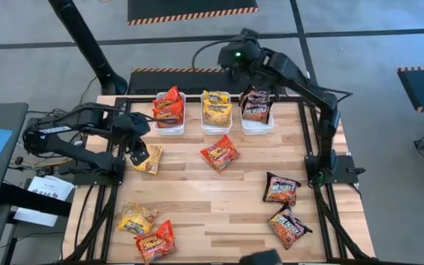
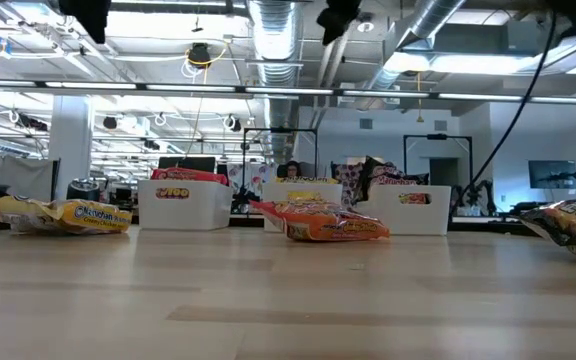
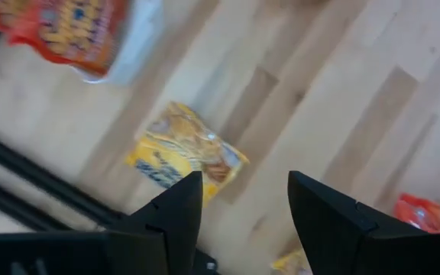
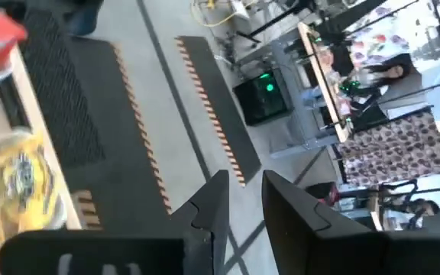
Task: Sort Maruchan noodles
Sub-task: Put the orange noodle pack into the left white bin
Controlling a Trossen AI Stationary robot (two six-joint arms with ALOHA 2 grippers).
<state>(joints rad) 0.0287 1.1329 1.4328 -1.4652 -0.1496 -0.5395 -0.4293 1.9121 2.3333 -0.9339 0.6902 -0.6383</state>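
Three white tubs stand along the far edge: the left tub (image 1: 169, 110) holds red packets, the middle tub (image 1: 216, 110) yellow ones, the right tub (image 1: 257, 110) dark ones. Loose packets lie flat on the table: a yellow packet (image 1: 150, 159), a red packet (image 1: 220, 153), two dark ones (image 1: 281, 189) (image 1: 288, 225), another yellow (image 1: 137, 218) and another red (image 1: 155, 241). My left gripper (image 1: 140, 153) hovers open well above the first yellow packet (image 3: 186, 153), without touching it. My right gripper (image 1: 232, 70) is raised beyond the tubs, open by a narrow gap (image 4: 244, 183) and holding nothing.
The table's middle (image 1: 197, 188) is bare wood between the loose packets. Black frame rails (image 1: 116, 99) run round the table's edges. The right arm's base (image 1: 322, 165) stands at the right edge. In the right wrist view, people (image 4: 380, 76) stand far off in the room.
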